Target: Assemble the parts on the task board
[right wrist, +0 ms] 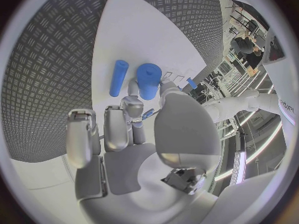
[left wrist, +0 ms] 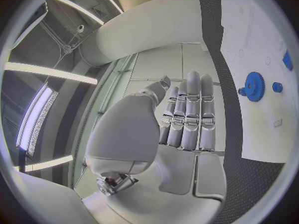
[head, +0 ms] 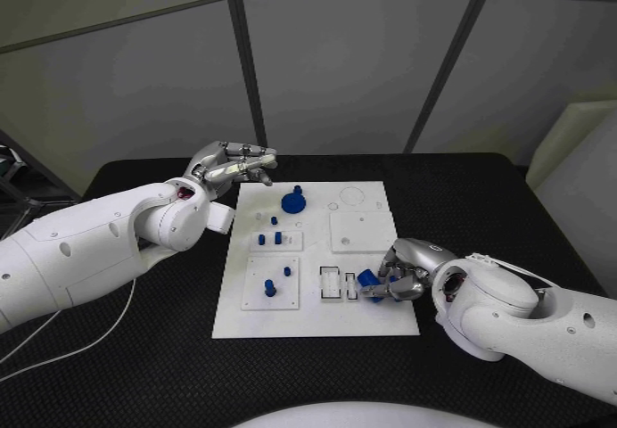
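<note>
The white task board [head: 315, 312] lies in the middle of the black table. On its far part rests a blue gear [head: 294, 201] [left wrist: 253, 86], with small blue pegs [head: 270, 237] nearer and two pegs [head: 269, 287] standing in a small white plate. My left hand [head: 234, 164] [left wrist: 187, 114] hovers by the board's far left corner, fingers stretched out side by side, holding nothing. My right hand [head: 401, 272] [right wrist: 134, 129] is at the board's right side and pinches a stubby blue part [head: 372, 283] [right wrist: 149, 80] between thumb and finger. A slim blue rod [right wrist: 119, 77] lies beside that part.
A square white plate [head: 357, 230] sits on the board's right half, and two small rectangular slots [head: 332, 283] lie just left of my right hand. Black table [head: 154, 357] surrounds the board on all sides.
</note>
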